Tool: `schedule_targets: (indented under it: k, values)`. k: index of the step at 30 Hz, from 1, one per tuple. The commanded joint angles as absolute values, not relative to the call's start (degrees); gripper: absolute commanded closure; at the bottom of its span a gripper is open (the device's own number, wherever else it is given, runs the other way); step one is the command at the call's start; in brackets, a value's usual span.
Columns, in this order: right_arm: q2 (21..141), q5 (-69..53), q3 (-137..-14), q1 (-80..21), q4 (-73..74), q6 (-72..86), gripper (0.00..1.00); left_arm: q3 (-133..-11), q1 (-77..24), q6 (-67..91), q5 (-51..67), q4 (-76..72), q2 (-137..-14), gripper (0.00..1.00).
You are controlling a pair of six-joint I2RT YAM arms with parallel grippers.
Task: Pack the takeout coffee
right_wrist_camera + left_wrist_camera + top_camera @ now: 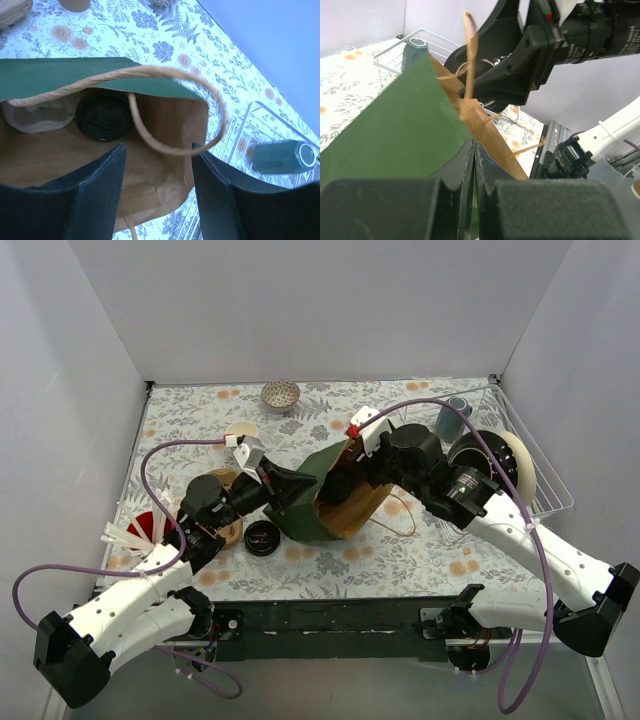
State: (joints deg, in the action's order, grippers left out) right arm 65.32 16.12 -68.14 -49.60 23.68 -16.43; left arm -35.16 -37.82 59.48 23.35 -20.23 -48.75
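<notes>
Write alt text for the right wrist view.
The takeout coffee lies on its side inside the open green paper bag, black lid facing the camera. The right tool hangs open above the bag's mouth, a twisted paper handle looping across. A grey-blue mug lies in a wire basket beyond.

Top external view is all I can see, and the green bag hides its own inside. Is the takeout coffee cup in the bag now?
Observer: Yes. In the right wrist view the takeout coffee cup, black lid on, lies inside the green paper bag.
Operator: Does the right gripper hold it?
Observer: No. The right gripper is open at the bag's mouth, with only the paper handle looping in front of it.
Operator: And the left gripper, please?
Observer: In the left wrist view the left gripper is shut on the bag's wall, at the edge.
</notes>
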Motion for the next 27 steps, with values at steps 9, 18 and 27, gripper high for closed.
schedule_targets:
  k: [9, 18, 27]
  values:
    - [69.8, 13.8, -80.8, -45.5, 35.0, -0.4, 0.27, -35.7, -33.6, 64.4, 22.1, -20.8, -48.0, 1.00]
    - [70.6, 10.3, -78.3, -45.1, 30.4, -0.4, 0.27, -43.6, -33.1, 50.6, 27.4, -10.4, -52.9, 0.85]
    - [77.0, 8.1, -82.6, -45.0, 28.1, -0.4, 0.28, -52.6, -33.2, 47.2, 32.6, -4.5, -56.6, 0.53]
